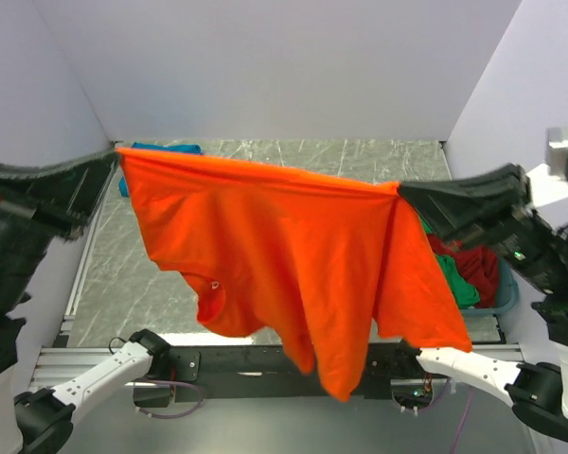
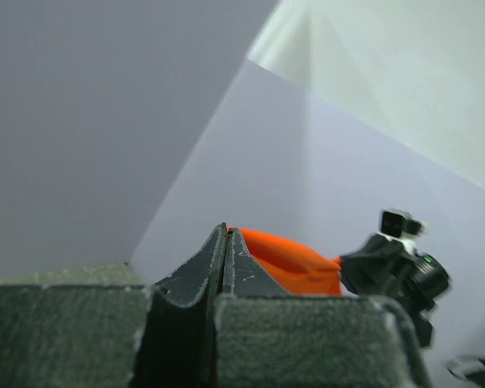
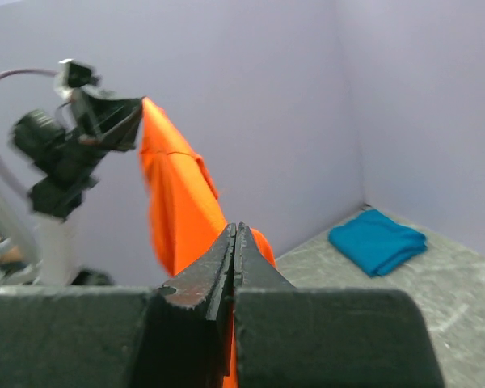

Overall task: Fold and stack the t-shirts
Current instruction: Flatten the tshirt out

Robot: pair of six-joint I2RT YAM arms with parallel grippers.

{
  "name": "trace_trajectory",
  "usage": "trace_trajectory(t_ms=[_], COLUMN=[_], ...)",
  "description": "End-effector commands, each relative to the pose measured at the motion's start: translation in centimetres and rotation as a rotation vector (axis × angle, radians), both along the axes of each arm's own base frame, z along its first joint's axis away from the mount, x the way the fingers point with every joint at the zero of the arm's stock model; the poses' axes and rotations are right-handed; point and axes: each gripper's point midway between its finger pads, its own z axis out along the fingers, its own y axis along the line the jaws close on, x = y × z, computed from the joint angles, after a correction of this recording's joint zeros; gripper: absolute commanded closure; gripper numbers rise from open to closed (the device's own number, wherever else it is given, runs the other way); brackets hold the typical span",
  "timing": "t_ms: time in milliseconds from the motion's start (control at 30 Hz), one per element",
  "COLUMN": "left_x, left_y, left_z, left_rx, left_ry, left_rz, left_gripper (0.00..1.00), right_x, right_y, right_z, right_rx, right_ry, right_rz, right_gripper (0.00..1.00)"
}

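Top view first: we've got the orange t-shirt [image 1: 284,255] strung up in the air between the arms, well above the table [image 1: 360,161]. The left gripper [image 1: 116,156] pinches one upper corner and the right gripper [image 1: 400,189] the other, both clamped on cloth. The shirt hangs rumpled, lowest just right of the middle, its bottom drooping to a point toward the arm bases. It isn't spread flat and it isn't folded yet.

Behind it, the teal t-shirt [image 1: 166,148] lies at the far left of the table. The green t-shirt [image 1: 462,287] and dark red t-shirt [image 1: 473,263] sit crumpled in the basket [image 1: 504,301] on the right. By our count that's one done, one in hand and two waiting.

Left wrist view: the jaws are pressed flat together, with orange cloth running away from the tips.

Right wrist view: here too the jaws are shut on orange. Beyond them the teal one lies as a neat folded square on the table, which is why we call it finished.
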Motion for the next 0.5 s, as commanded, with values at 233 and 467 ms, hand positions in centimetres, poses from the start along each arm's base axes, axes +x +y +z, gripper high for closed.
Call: trace_trajectory(t_ms=[233, 467], left_x=[25.6, 37.8], left_y=[5.2, 7.4], left_z=[-18.9, -39.8], left_rx=[0.188, 0.438], left_ry=[0.61, 1.092], left_rz=[0.873, 0.863], left_gripper=[0.99, 0.58], right_x=[20.8, 33.6], right_y=[3.8, 10.7], right_z=[-14.4, -38.2], right_rx=[-0.23, -0.676], right_ry=[0.386, 0.715], right_rz=[-0.513, -0.323], right_gripper=[1.0, 0.56])
